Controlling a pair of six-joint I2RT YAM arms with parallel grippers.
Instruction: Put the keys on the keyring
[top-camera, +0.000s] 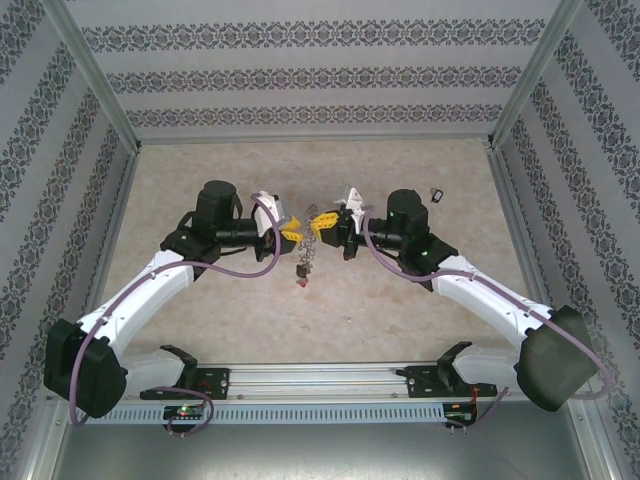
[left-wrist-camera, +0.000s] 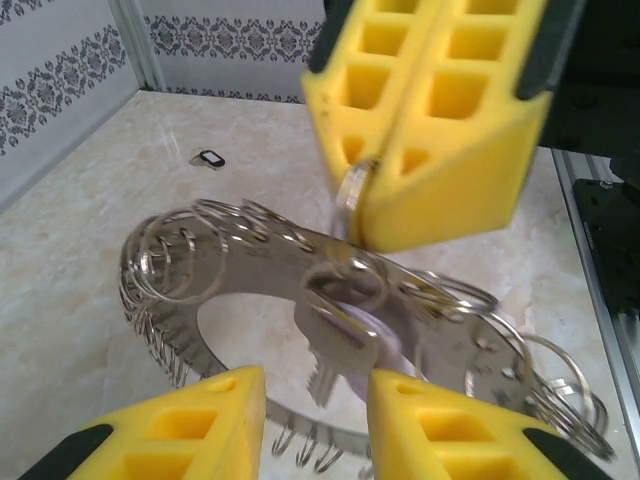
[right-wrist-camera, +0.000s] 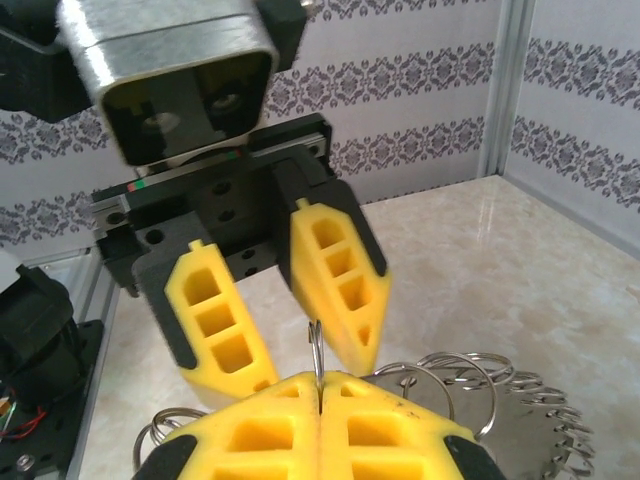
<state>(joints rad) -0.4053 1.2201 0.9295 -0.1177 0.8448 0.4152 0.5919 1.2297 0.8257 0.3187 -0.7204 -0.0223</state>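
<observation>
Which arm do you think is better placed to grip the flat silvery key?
Left: the left gripper is open around the key; the right gripper is shut on a thin silvery ring.

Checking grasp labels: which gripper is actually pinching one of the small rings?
The right gripper, fingers pressed together on a thin ring; the left gripper stands open.

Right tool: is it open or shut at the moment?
Shut. In the right wrist view the right tool has its yellow fingers pressed together, pinching a thin metal ring edge-on.
</observation>
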